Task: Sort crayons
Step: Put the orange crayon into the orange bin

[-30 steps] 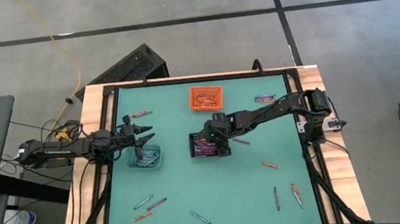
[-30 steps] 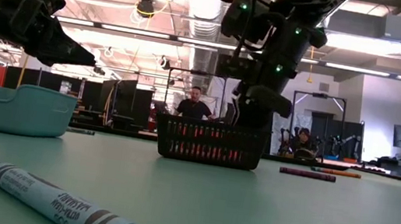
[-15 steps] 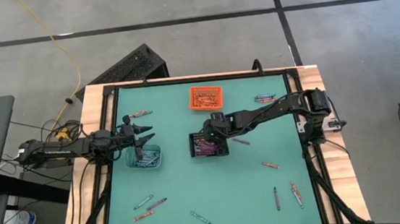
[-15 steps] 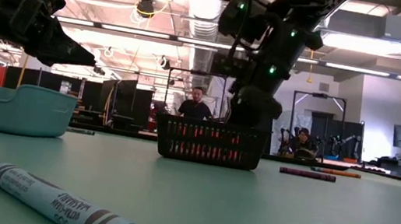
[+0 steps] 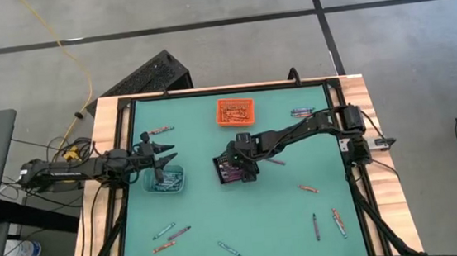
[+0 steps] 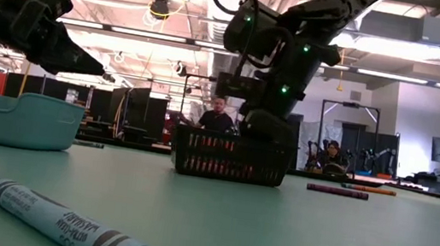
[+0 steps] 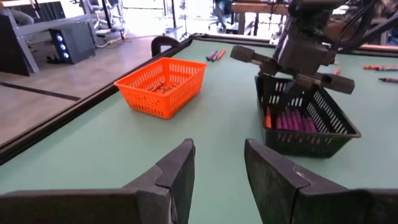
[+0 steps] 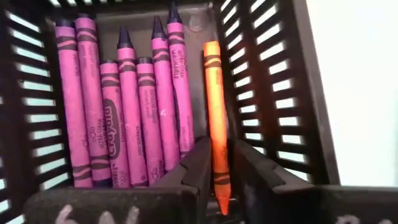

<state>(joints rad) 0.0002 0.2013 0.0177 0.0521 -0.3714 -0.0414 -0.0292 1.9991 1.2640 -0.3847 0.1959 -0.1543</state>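
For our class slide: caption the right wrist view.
Right tool straddling an orange crayon among purple crayons in the black bin.

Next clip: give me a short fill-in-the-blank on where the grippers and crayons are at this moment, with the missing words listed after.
1. The right gripper is lowered into the ____ bin, its jaws on either side of an orange crayon.
2. The other crayons in that bin are all ____.
3. The left gripper, jaws open, hovers by the ____ bin.
4. At the table's far side stands an ____ basket holding crayons.

Missing words: black; purple; teal; orange
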